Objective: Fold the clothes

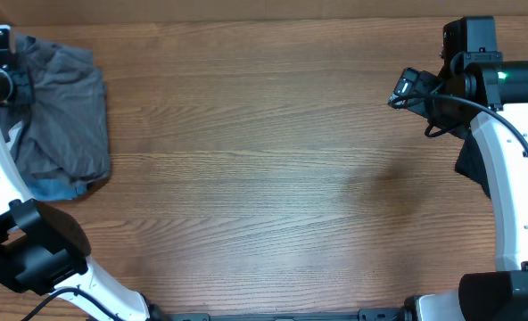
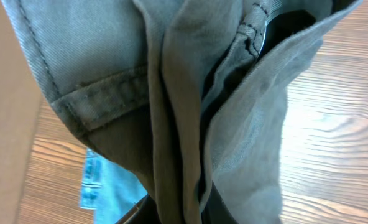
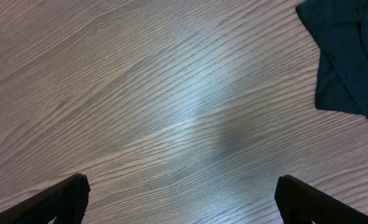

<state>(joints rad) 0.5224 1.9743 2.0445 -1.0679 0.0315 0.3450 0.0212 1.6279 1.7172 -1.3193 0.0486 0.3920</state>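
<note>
The biggest hazard concerns the whole garment. The grey garment hangs from the left gripper with layers bunched over one another. If the left gripper [image 1: 4, 62] pulls from the gathered fold it has, the cloth may travel as a wad instead of spreading, leaving nothing flat to fold. A pinch through several layers could also bring it out twisted.

Next, the grey garment hangs over the far left corner of the worktop [image 1: 264, 178], seemingly close to the left edge. A drag the wrong way could slip part of it over the side.

A lesser risk is the light blue denim piece [image 1: 63, 189]. It pokes out from under the hanging garment's near edge and could be hauled along with the grey cloth.

Least, the bite on such thin, soft cloth may be shallow and let go under the garment's own weight. How deep it goes cannot be told, since cloth hides the fingers.

As for place, the clothes fill the far left corner, well apart from the black garment [image 1: 474, 165] at the right edge. The left gripper is at the grey garment's far left part, clenched. In the left wrist view, grey folds and a stitched seam crowd the lens in long pleats, which reads as cloth gripped in it. The right gripper [image 3: 184, 202] is spread wide and holds nothing. It hangs over bare wood toward the far right, well apart from the clothes, with the black garment near it.
</note>
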